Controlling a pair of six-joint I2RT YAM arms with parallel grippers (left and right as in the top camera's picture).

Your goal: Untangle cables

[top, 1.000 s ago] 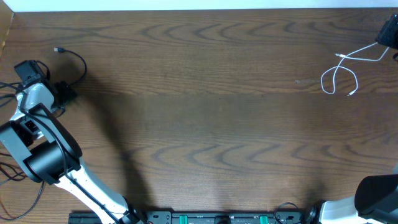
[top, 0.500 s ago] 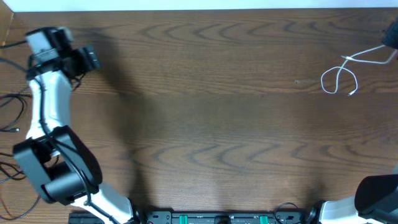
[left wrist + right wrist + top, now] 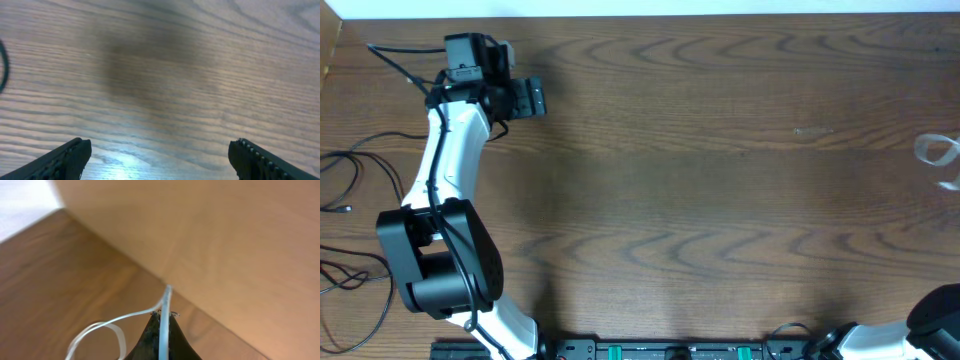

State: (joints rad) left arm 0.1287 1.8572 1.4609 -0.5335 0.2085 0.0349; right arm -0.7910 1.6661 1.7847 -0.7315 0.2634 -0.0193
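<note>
At the left claw [image 3: 530, 98]: gapes wide, grips nothing, hovers over bare table [image 3: 700, 200]. Behind and left of that claw: black cables [image 3: 358, 160], slack loops with no single long axis, well apart from it. Calls, probably, for a swing leftward and rearward; clearly the nearer arm. Far right of that claw: white cable [image 3: 166, 297], pinched in the tightly closed right claw [image 3: 165, 314], running straight out between its fingers.

Table [image 3: 720, 200] middle left open throughout; left edge crossed by black cables [image 3: 340, 208] — right edge by white cable [image 3: 923, 150].
</note>
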